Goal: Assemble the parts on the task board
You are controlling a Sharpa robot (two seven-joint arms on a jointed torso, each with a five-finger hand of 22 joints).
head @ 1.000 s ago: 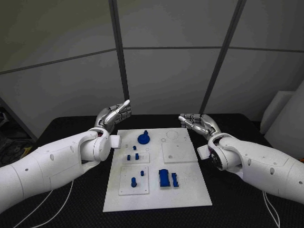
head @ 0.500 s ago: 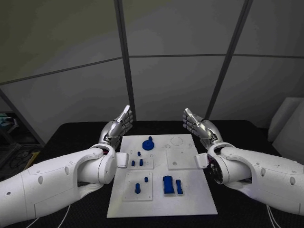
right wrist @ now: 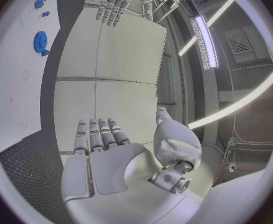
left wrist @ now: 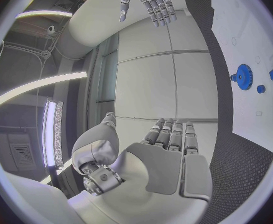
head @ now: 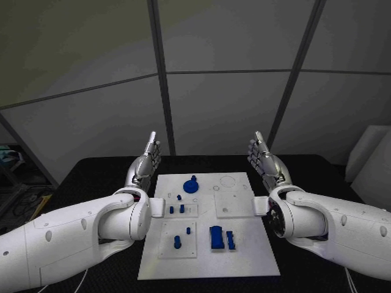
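The left hand (head: pixel 148 160) and the right hand (head: pixel 264 160) stand raised with fingers straight and side by side, holding nothing, one at each far corner of the task board (head: pixel 253 256). Between them on the white plate sit the small blue parts (head: pixel 217 237), a gear (head: pixel 191 185) farthest out. They look light, rigid and smooth, best pinched across the sides.

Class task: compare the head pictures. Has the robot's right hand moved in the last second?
Yes. The right hand has turned upright, fingers now pointing up beside the white board, no longer curled inward toward it.
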